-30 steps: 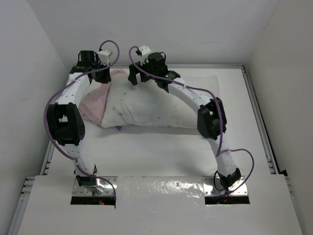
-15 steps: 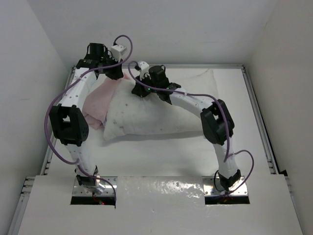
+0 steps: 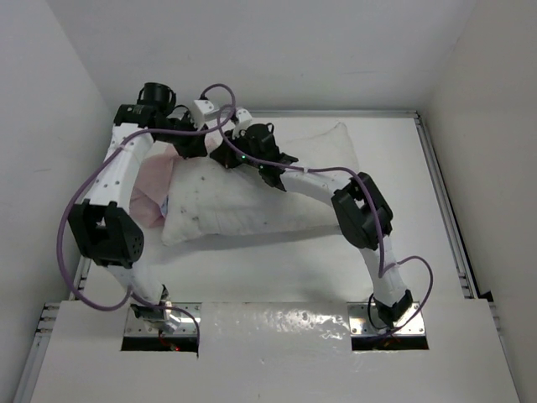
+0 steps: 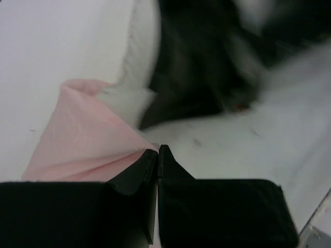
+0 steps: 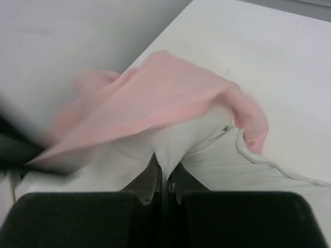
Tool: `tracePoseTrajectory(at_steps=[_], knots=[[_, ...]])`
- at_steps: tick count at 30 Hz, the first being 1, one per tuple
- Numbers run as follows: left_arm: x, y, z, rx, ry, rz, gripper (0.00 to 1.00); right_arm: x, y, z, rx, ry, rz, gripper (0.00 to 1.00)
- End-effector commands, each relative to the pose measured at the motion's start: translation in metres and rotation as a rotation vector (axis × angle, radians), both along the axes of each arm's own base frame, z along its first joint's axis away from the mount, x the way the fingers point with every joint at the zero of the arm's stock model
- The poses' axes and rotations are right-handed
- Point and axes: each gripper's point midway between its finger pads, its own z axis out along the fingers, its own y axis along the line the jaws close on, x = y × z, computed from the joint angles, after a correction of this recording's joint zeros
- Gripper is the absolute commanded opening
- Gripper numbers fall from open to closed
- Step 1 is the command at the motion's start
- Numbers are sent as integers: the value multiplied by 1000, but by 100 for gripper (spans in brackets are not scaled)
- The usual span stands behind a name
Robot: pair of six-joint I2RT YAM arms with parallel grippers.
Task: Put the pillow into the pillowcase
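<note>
Left gripper [image 4: 156, 151]: jaws clenched on pillowcase [image 4: 85, 147] hem at pillow [image 3: 268, 191] far-left corner. Right gripper [image 5: 165, 173]: jaws pinching pillow corner. Advice: hold hem taut, feed corner deep, avoid bunching.

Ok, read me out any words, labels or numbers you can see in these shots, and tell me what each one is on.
No text can be read in any view.
The pillowcase shows only its plain pale pink side, with no print in sight.
The pillow bears tiny dark specks, not letters.
Both wrist views are partly blurred and show no lettering.
</note>
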Motion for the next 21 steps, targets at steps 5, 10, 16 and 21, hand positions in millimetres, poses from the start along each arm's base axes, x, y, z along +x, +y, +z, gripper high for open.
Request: tracePoseTrajectory(at_steps=[5, 10, 16, 21], knots=[[-80, -25, 20, -104, 18, -221, 0, 115, -83, 61, 384, 9, -552, 0], [-75, -20, 5, -85, 28, -162, 0, 119, -94, 53, 317, -18, -598, 0], [-54, -23, 5, -129, 43, -54, 25, 110, -102, 33, 110, -83, -518, 48], [-35, 0, 17, -53, -31, 64, 49, 82, -95, 58, -77, -212, -290, 99]])
